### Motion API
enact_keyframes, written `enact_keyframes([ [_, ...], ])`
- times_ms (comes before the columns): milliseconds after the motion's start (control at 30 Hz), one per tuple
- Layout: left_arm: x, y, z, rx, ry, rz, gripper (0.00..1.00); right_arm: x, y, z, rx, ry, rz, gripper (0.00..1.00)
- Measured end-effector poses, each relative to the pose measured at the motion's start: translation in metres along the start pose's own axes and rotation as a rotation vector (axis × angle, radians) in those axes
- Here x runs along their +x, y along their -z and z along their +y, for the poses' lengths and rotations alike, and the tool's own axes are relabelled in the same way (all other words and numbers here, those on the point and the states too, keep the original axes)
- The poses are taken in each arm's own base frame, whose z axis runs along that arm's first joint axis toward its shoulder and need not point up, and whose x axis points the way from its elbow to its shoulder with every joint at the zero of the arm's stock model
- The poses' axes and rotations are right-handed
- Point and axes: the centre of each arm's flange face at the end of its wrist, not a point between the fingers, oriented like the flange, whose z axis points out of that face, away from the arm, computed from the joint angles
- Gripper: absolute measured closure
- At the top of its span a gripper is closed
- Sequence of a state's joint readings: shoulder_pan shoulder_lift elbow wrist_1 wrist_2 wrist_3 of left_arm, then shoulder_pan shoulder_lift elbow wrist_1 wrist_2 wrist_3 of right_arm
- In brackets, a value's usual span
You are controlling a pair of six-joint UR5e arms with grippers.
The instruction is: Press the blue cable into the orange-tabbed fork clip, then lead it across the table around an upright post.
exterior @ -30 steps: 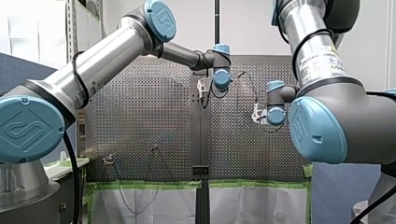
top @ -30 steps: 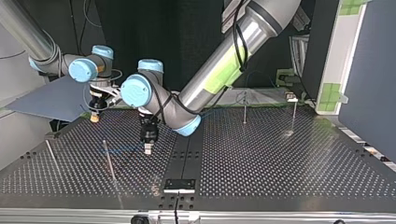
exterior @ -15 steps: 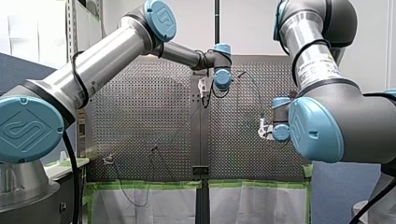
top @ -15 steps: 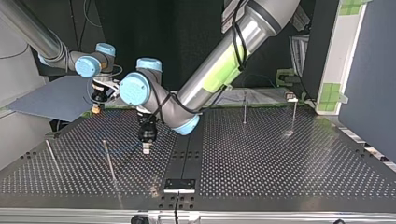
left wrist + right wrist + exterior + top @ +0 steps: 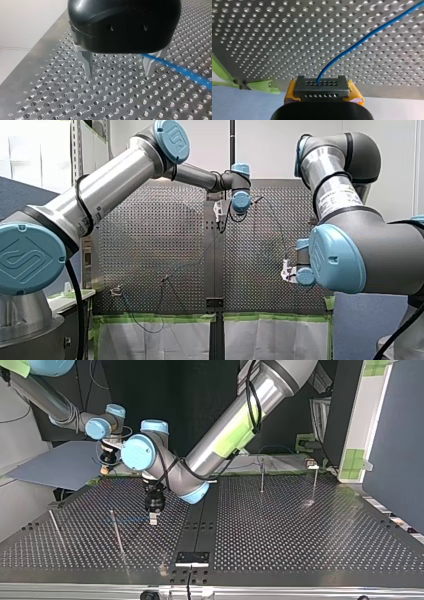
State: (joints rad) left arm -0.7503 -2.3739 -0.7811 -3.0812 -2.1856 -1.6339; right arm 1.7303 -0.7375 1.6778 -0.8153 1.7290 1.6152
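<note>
Leading step, I judge. My right gripper (image 5: 321,86), yellow pads, is clenched on a dark grey block, and the thin blue cable (image 5: 367,37) runs away from it over the perforated metal table (image 5: 300,535). My left gripper (image 5: 118,73) has its metal fingers spread and holds nothing; the cable passes just beside one finger. Orange-tabbed fork clip: not made out.

Next: swing the cable round the thin upright metal post (image 5: 116,532), lower left of the top view, cable taut. My left arm crowds that post. Two more posts (image 5: 261,477) stand upper right, well apart.

My left gripper (image 5: 153,520) hangs over the table (image 5: 300,540) at the top view's left, a post (image 5: 117,532) beside it. My right gripper (image 5: 105,468) is behind, dark grey block between its fingers.
</note>
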Motion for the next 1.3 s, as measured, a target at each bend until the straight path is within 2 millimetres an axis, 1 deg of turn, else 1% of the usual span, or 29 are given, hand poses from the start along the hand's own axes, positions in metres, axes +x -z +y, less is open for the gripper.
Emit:
enact_keyframes([
  [100, 0.000, 0.001, 0.000, -0.008, -0.003, 0.001, 0.00, -0.014, -0.002, 0.005, -0.009, -0.001, 0.000, 1.00],
  [333, 0.002, 0.005, 0.001, -0.031, 0.014, 0.013, 0.00, -0.053, -0.009, 0.026, -0.040, 0.008, 0.000, 1.00],
  [467, 0.003, 0.006, 0.001, -0.034, 0.029, 0.020, 0.00, -0.067, -0.011, 0.035, -0.053, 0.022, 0.001, 1.00],
  [600, 0.004, 0.009, 0.001, -0.034, 0.040, 0.029, 0.00, -0.079, -0.010, 0.040, -0.061, 0.034, -0.009, 1.00],
  [700, 0.005, 0.010, 0.002, -0.041, 0.037, 0.037, 0.00, -0.094, -0.009, 0.041, -0.063, 0.034, -0.011, 1.00],
  [933, 0.007, 0.009, 0.007, -0.055, 0.028, 0.056, 0.00, -0.122, -0.019, 0.045, -0.068, 0.030, 0.015, 1.00],
  [1067, 0.007, 0.010, 0.008, -0.056, 0.039, 0.063, 0.00, -0.141, -0.018, 0.048, -0.071, 0.033, -0.005, 1.00],
  [1167, 0.007, 0.010, 0.008, -0.056, 0.053, 0.064, 0.00, -0.149, -0.016, 0.049, -0.073, 0.034, -0.016, 1.00],
  [1300, 0.008, 0.011, 0.008, -0.057, 0.080, 0.072, 0.00, -0.151, -0.017, 0.050, -0.074, 0.035, -0.023, 1.00],
])
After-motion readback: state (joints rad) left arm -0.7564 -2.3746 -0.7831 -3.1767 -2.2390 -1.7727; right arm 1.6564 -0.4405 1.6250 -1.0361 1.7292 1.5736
